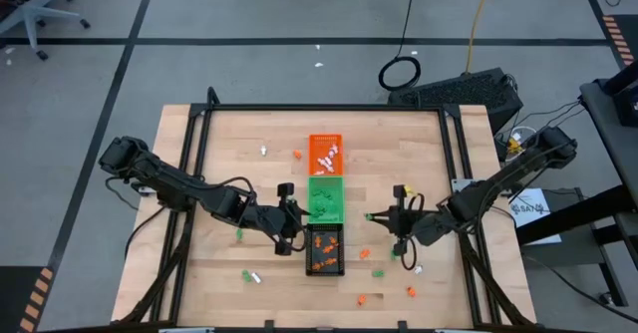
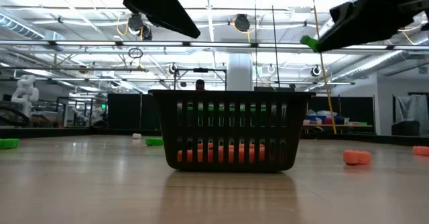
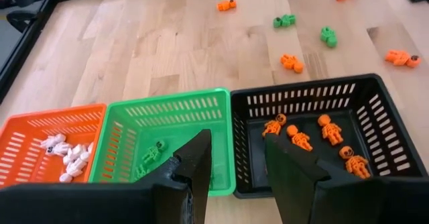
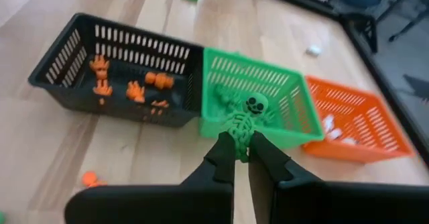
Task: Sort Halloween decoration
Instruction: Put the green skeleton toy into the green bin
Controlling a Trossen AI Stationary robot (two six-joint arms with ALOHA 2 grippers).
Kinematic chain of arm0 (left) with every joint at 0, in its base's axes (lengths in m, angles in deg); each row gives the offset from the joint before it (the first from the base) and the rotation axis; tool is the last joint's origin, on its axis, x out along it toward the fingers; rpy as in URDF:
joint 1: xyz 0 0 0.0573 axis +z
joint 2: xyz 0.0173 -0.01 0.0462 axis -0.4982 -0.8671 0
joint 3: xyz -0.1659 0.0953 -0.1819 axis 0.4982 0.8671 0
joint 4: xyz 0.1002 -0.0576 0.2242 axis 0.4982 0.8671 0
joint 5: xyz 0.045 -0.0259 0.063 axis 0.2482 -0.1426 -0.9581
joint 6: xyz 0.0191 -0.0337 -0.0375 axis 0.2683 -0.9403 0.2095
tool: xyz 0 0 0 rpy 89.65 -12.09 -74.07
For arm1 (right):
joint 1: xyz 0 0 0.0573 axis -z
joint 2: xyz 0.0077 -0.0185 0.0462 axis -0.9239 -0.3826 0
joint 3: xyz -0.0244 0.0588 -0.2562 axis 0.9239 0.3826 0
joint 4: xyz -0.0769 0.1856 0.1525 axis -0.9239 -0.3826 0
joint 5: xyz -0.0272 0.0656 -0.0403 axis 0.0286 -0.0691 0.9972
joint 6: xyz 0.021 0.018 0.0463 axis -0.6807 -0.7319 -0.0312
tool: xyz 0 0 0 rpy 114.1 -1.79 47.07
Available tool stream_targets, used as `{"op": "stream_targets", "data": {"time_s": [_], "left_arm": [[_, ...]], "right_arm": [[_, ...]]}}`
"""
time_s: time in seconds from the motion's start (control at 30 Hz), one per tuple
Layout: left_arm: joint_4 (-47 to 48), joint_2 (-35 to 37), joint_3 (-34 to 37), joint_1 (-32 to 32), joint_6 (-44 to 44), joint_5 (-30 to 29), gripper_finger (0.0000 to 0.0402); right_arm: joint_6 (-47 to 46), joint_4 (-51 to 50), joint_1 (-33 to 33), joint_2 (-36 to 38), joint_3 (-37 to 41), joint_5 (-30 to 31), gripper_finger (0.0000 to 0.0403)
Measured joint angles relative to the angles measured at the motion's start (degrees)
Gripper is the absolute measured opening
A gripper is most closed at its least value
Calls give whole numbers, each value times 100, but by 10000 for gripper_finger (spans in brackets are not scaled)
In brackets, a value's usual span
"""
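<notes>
Three small trays stand in a row: orange [image 1: 325,152], green [image 1: 325,198] and black [image 1: 325,248]. White trinkets [image 3: 66,155] lie in the orange tray, green ones [image 3: 153,155] in the green tray, and orange skeletons [image 3: 315,137] in the black tray. My right gripper [image 4: 241,147] is shut on a green skeleton [image 4: 249,117] above the table, just right of the green tray. My left gripper [image 3: 238,177] is open and hovers at the left side of the trays, opposite the seam between green and black. My right gripper pinches the green skeleton by its lower body [image 4: 241,135] between the two fingertips. The fingers come slanting down from the table's right. The skull and ribs stick out past the fingertips toward the green tray. The figure is lifted clear of the table [image 2: 308,43].
Loose trinkets lie scattered on the wood: orange [image 1: 297,155] and white [image 1: 263,151] near the orange tray, green [image 1: 239,235] left of the black tray, and several orange, green and white ones [image 1: 378,270] near the right front. A black frame [image 1: 329,108] borders the table.
</notes>
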Motion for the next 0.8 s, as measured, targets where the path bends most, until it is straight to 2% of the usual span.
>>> {"op": "stream_targets", "data": {"time_s": [0.4, 0.8], "left_arm": [[4, 0, 0, 0, -9, 0, 136], [6, 0, 0, 1, -9, 0, 136]], "right_arm": [[1863, 927, 382, 116, -5, 13, 0], [2402, 1018, 564, 114, -5, 15, 5]]}}
